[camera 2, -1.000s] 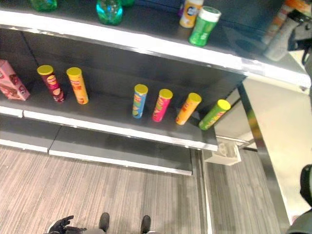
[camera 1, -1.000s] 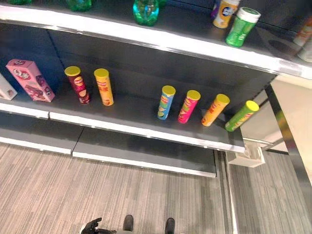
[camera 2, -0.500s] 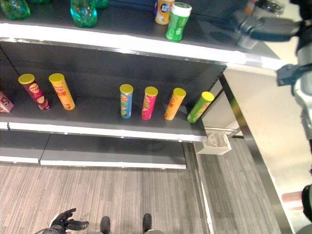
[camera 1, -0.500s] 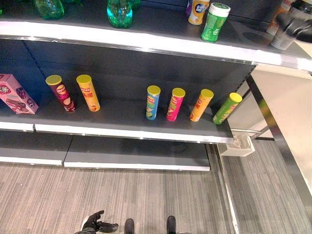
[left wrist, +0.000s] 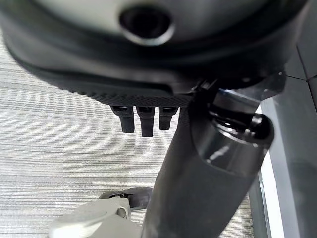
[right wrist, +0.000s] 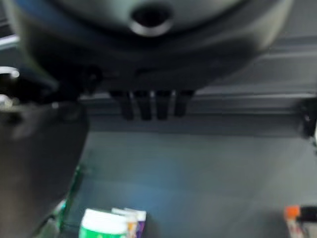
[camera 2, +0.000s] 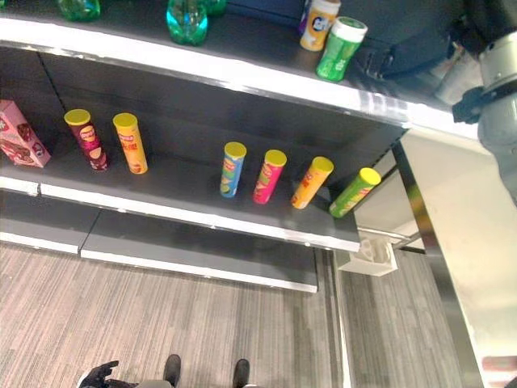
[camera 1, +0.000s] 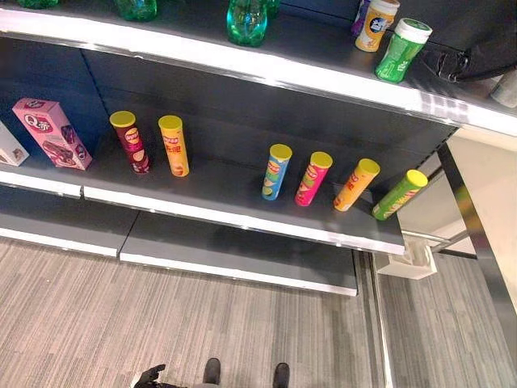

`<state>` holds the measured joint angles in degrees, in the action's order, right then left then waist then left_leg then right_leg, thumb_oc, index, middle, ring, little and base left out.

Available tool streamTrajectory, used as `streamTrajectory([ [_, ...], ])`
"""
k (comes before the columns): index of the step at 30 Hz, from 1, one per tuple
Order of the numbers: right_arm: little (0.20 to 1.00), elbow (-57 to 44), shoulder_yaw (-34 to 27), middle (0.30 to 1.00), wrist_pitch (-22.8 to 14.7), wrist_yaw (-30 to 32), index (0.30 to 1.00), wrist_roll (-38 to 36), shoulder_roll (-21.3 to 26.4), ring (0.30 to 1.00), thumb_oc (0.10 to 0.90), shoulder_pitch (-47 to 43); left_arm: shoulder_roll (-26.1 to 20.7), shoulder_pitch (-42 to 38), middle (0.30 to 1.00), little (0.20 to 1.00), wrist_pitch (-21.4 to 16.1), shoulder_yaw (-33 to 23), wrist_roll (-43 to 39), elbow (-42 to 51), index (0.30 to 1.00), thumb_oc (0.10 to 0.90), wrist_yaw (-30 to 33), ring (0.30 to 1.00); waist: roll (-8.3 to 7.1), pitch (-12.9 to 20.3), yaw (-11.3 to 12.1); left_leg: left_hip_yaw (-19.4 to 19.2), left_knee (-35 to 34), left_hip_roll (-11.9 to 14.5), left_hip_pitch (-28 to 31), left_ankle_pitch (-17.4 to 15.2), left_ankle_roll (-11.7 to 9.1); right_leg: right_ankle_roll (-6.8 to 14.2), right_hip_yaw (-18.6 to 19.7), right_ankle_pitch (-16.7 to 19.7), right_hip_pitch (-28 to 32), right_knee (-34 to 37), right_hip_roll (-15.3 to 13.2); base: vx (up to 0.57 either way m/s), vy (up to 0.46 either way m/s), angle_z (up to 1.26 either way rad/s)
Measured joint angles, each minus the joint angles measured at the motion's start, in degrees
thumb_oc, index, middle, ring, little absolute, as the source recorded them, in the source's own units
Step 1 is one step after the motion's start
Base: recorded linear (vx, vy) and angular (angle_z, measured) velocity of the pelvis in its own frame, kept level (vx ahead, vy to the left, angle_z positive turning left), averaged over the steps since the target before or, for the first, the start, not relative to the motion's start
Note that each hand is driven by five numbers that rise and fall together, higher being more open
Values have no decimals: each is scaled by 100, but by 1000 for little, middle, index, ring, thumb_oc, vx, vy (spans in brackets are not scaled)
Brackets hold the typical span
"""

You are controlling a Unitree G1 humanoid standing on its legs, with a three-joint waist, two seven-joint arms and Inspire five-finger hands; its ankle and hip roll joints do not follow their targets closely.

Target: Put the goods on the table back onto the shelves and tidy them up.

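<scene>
the right hand (camera 1: 477, 58) is up at the upper right of the frame, over the top shelf (camera 1: 242, 61). its fingers (right wrist: 148, 104) stick out straight and hold nothing. just left of it on that shelf stands a green can (camera 1: 401, 50) with a white lid, and beside that a yellow and white can (camera 1: 375, 23). green bottles (camera 1: 245, 19) stand further left along the top edge.

on the middle shelf (camera 1: 234, 214) six tall tubes with yellow lids stand in a row: dark red (camera 1: 130, 142), yellow (camera 1: 174, 145), blue (camera 1: 275, 171), pink (camera 1: 313, 179), orange (camera 1: 356, 183) and green (camera 1: 400, 193). the last ones look tilted, maybe just from the angle. a pink box (camera 1: 51, 132) sits at the left.

the left hand (camera 1: 148, 377) hangs low at the bottom edge over the grey floor (camera 1: 202, 323), its fingers (left wrist: 142, 118) loose and holding nothing.
</scene>
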<state>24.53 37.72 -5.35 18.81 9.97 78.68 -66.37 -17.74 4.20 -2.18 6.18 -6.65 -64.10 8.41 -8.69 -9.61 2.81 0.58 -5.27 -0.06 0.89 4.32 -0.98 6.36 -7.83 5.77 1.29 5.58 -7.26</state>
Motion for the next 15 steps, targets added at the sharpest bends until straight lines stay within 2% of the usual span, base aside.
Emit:
streamTrajectory([
  [4, 900, 179, 475, 900, 95, 8, 900, 269, -1, 900, 800, -237, 2, -14, 900, 900, -3, -1, -1, 13, 900, 800, 16, 900, -3, 2, 11, 34, 0, -1, -13, 6, -1, -2, -50, -6, 1, 0, -1, 4, -21, 4],
  [11, 900, 388, 581, 900, 113, 11, 900, 567, -3, 900, 800, -240, 1, -18, 900, 900, -4, -2, -1, 9, 900, 800, 106, 900, 0, 1, 27, 99, 1, -3, -34, 12, -1, -16, -136, -24, 8, 1, -2, 4, -15, 4],
  [15, 900, 744, 657, 900, 248, 19, 900, 821, -85, 900, 800, -246, 5, -25, 900, 900, -5, 1, -1, 5, 900, 800, 115, 900, 28, -3, 88, 143, 1, -7, -30, 27, -6, -25, -162, -36, 32, 2, -4, 4, -4, 3],
])
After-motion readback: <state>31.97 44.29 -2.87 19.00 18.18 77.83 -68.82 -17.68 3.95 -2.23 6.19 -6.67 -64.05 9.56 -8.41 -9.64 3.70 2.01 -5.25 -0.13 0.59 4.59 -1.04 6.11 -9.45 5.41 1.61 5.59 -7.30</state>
